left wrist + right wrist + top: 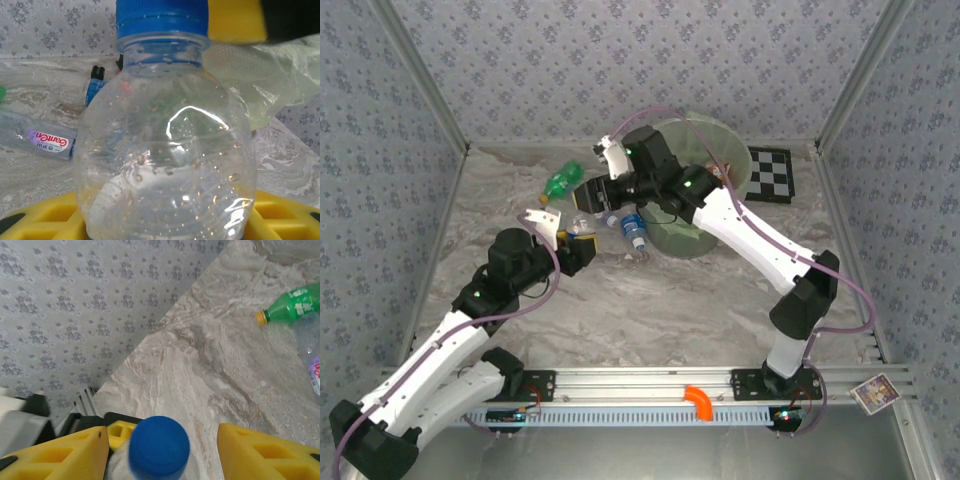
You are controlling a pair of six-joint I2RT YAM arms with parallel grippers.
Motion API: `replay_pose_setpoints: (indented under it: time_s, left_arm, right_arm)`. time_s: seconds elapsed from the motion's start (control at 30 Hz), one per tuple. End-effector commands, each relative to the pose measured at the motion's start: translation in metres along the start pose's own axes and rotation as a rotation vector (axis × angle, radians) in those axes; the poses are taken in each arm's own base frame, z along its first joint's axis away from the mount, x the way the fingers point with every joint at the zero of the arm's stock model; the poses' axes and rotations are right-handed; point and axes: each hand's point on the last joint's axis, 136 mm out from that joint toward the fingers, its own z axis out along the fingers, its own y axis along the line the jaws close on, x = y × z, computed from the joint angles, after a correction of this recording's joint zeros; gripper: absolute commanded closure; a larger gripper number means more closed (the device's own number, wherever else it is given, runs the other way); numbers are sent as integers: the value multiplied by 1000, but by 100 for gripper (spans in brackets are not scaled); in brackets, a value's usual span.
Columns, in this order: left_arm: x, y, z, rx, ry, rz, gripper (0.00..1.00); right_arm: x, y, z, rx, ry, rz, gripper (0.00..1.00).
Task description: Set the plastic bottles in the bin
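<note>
The marble-patterned table [650, 310] is carrying everything. The bin [678, 238], a translucent pale green bucket, is resting toward its far side, right of centre, and my right arm is stretching across in front of it. The checkerboard card [769, 175] is lying just beside the bin on its right.

My left claw [582, 243] is clenching a clear bottle [165, 150] around its body, pinning it between both yellow fingers [285, 212] a little left of the bin. My right claw [598, 198] is straddling the top of what looks to be that same bottle. Its blue cap [159, 445] is sitting between my fingers with a gap showing on each side, so I cannot tell whether this claw is gripping.

A green bottle [563, 183] with a yellow cap is lying on the table left of my right claw, well apart from the bin. A blue-labelled bottle [634, 232] is lying just beside the bin's near-left side. My left wrist camera is also catching a purple-labelled bottle [40, 142], clear, lying on its side off to the left.
</note>
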Motion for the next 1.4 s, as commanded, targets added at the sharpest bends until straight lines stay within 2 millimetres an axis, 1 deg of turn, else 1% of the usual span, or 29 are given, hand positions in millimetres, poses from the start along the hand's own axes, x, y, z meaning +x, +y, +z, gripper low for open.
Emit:
replay_pose_setpoints:
  time_s: [0.0,0.07,0.27,0.33,0.47,0.6,0.67,0.7,0.77,0.8,0.87,0.93,1.07,1.17,1.37]
  left_arm:
    - [-24,-10,-10,18,-60,31,45]
    - [-25,-12,-11,22,-61,33,44]
    - [-25,-12,-11,21,-59,36,45]
    - [-25,-12,-12,21,-61,35,45]
    - [-25,-12,-12,15,-61,36,42]
    - [-28,-12,-15,11,-70,31,33]
    - [-30,-13,-17,12,-75,30,31]
    - [-30,-13,-18,11,-76,26,28]
    - [-32,-12,-20,2,-84,20,14]
    - [-33,-11,-22,-5,-89,18,5]
    - [-34,-9,-26,-17,-101,15,2]
    - [-36,-6,-30,-32,-114,7,0]
    - [-39,-3,-37,-54,-141,-1,0]
    - [-39,1,-40,-73,-154,-11,0]
    - [-36,5,-38,-88,-148,-24,0]
  right_arm:
    - [-5,7,-1,2,2,3,40]
    - [-3,6,3,0,7,11,43]
    - [-1,14,7,-33,23,14,55]
    - [-1,17,6,-42,25,12,64]
    - [-5,22,-2,-46,8,5,70]
    - [-13,25,-13,-36,-30,-6,72]
    - [-15,26,-19,-31,-42,-11,73]
    - [-16,26,-22,-23,-48,-14,73]
    - [-19,24,-29,-7,-61,-23,73]
    - [-21,22,-34,5,-72,-29,74]
    - [-26,16,-45,36,-98,-34,74]
    - [-37,8,-64,72,-152,-37,74]
    - [-55,-10,-103,154,-253,-40,73]
    - [-69,-27,-143,236,-355,-34,73]
    - [-80,-63,-215,423,-522,-27,74]
